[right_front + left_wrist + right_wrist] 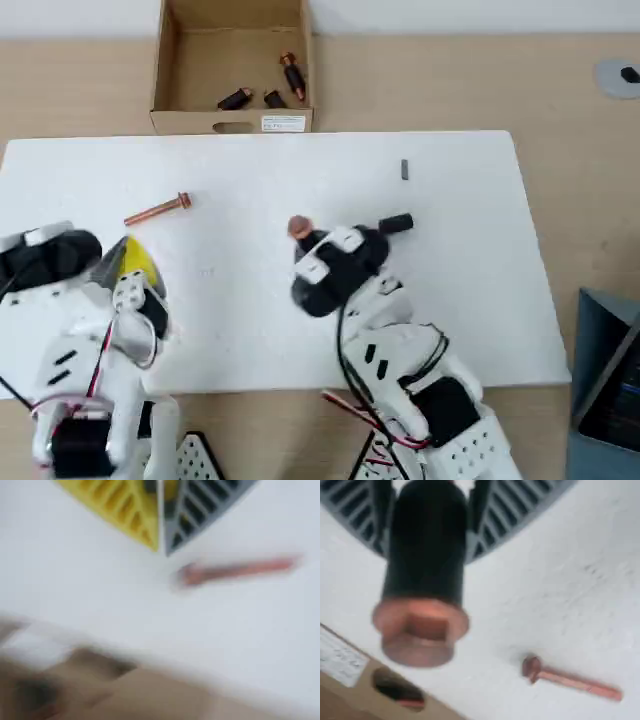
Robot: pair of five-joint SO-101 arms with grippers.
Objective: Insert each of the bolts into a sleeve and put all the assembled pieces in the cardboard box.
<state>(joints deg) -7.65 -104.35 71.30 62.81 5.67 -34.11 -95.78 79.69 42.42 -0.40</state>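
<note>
My right gripper (427, 525) is shut on an assembled piece (422, 580), a black sleeve with a copper bolt head sticking out of its end. In the high view this gripper (306, 236) is over the middle of the white board, and the copper head (300, 227) points left. A loose copper bolt (158, 210) lies on the board's left part, just ahead of my left gripper (161, 547), whose yellow and grey fingertips meet with nothing between them. Two loose black sleeves lie on the board, one (396, 223) beside the right arm and a smaller one (404, 170) farther back. The cardboard box (165, 75) holds three assembled pieces.
The white board (480, 300) covers most of the wooden table. The box stands just beyond the board's far edge, left of centre, with a handle hole (397, 692) in its near wall. A grey bin (605, 380) sits at the right edge.
</note>
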